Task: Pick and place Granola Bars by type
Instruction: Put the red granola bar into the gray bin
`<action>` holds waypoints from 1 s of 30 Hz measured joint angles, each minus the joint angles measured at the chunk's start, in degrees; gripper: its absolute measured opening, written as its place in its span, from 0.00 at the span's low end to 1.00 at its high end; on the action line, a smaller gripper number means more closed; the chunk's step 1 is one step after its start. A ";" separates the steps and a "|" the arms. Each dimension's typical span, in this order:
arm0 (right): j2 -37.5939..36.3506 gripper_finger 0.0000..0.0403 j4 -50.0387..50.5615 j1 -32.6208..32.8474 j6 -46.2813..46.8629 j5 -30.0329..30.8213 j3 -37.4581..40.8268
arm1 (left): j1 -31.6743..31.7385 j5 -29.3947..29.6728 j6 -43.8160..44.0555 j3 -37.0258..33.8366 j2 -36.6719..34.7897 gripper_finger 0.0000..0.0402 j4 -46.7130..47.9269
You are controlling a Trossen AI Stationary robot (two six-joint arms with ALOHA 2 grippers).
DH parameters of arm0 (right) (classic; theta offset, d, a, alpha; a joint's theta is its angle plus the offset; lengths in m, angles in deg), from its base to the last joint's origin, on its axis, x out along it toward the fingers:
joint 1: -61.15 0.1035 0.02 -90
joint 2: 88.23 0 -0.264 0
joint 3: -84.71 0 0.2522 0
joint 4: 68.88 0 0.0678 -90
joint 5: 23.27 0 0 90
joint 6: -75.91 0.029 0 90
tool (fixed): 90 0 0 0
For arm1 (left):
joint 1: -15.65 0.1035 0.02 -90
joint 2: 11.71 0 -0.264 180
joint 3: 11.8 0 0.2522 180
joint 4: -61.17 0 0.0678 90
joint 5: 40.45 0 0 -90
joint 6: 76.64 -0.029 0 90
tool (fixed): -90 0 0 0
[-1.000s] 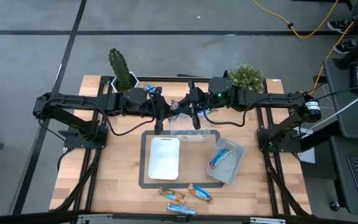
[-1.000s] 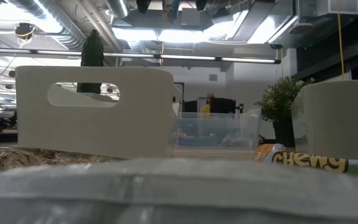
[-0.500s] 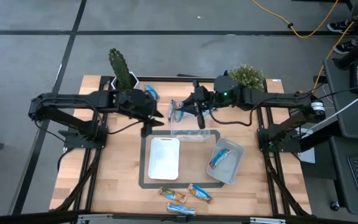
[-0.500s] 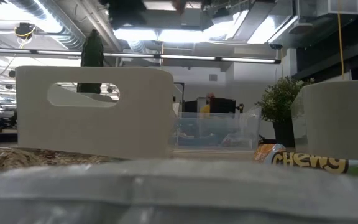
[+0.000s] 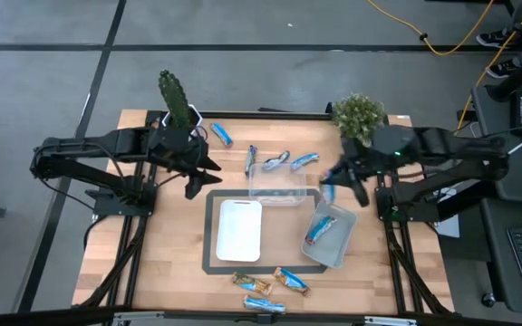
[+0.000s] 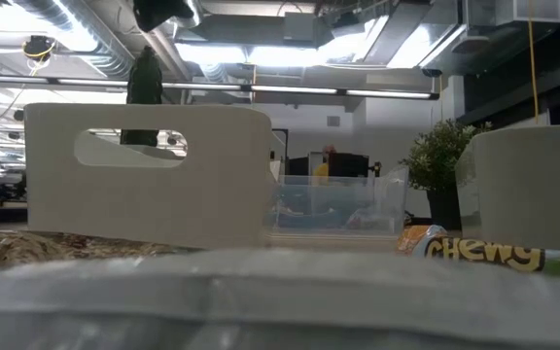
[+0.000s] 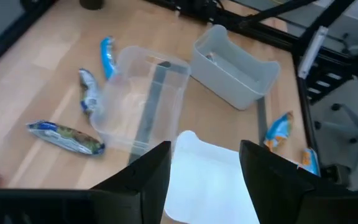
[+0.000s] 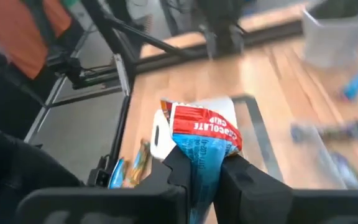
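Note:
My right gripper (image 5: 333, 184) is shut on a blue-red granola bar (image 8: 201, 140) and hangs above the gap between the clear bin (image 5: 275, 184) and the grey bin (image 5: 341, 243). Left of the clear bin my left gripper (image 7: 207, 174) hangs open with nothing between its fingers. Another blue-red bar (image 5: 318, 231) lies in the grey bin. Several bars (image 5: 276, 161) lie flat on the table beyond the clear bin, and three bars (image 5: 254, 285) lie near the front edge. The white tray (image 5: 240, 228) sits on the wood inside a dark outline. My right gripper pinches the blue-red bar between its two fingers (image 8: 173, 168), at its blue lower part (image 8: 199, 163). The red end (image 8: 204, 121) sticks out past the fingertips. The bar is lifted clear of the table and bins.
A cactus pot (image 5: 176, 101) stands at the far left corner and a bushy plant (image 5: 359, 113) at the far right. In the low view a bar marked "Chewy" (image 6: 494, 253) lies close in front. Bare wood shows left of the white tray.
My right gripper has drawn back from over the table's far middle toward the right edge and risen a little, keeping the blue-red bar. My left gripper has opened and drawn back toward the left edge. The bars beyond the clear bin now show.

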 joint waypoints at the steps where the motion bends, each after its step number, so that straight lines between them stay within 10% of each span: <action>1: -1.00 0.10 1.79 1.03 2.35 1.70 0.00 | 0.03 0.44 -0.01 0.00 0.13 0.46 -0.13; 12: 3.35 0.09 24.97 12.06 40.52 12.45 3.51 | -0.01 3.26 1.58 -0.02 1.74 0.46 -0.66; 30: 17.88 0.21 21.50 15.87 51.94 10.40 9.05 | -0.01 5.86 1.41 -0.46 2.52 0.46 -0.83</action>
